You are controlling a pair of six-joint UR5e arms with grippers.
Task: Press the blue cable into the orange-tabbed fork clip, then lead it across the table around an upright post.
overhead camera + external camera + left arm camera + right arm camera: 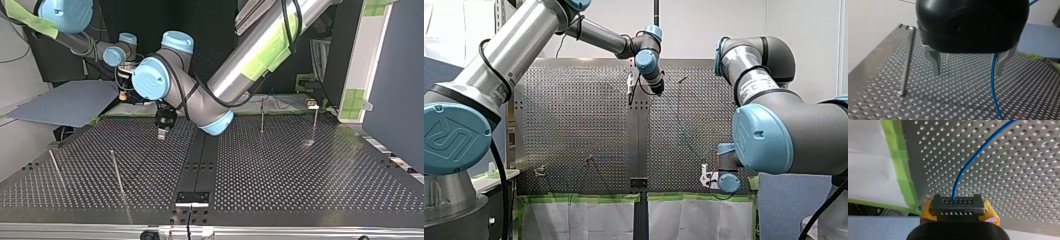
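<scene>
- The perforated tabletop (300, 170) carries the whole job. In the top view the work sits around nine to ten o'clock from its middle.
- My left arm (260, 55) reaches past the centre seam and hangs its black pincer (968, 73) low over the holes. The metal fingers (935, 62) are spread with nothing pinched. I'd say it is held that way to straddle the line before closing on it.
- My right arm (784, 130) stays at the green-taped edge (901, 170), at four o'clock in the front view. Its pincer (958, 207), with orange-yellow showing at both sides, looks pressed together on the cable's end. That is probably to anchor the end while the other arm does the leading.
- A blue-grey sheet (70, 102) lies off the tabletop at ten o'clock in the top view, clear of the work.
- Four upright posts stand in the top view: two at eight o'clock (117, 172) (55, 167) and two at three o'clock (262, 116) (315, 122). One of the eight o'clock posts stands some way to the side of the left pincer, and a sideways sweep could catch it.
- The blue cable (992, 85) runs from the right pincer out over the tabletop. It passes between the left fingers, close against one of them, and hangs loose.
- I cannot pick out the orange-tabbed fork clip with any certainty, so I judge the pressing-in not yet settled.
</scene>
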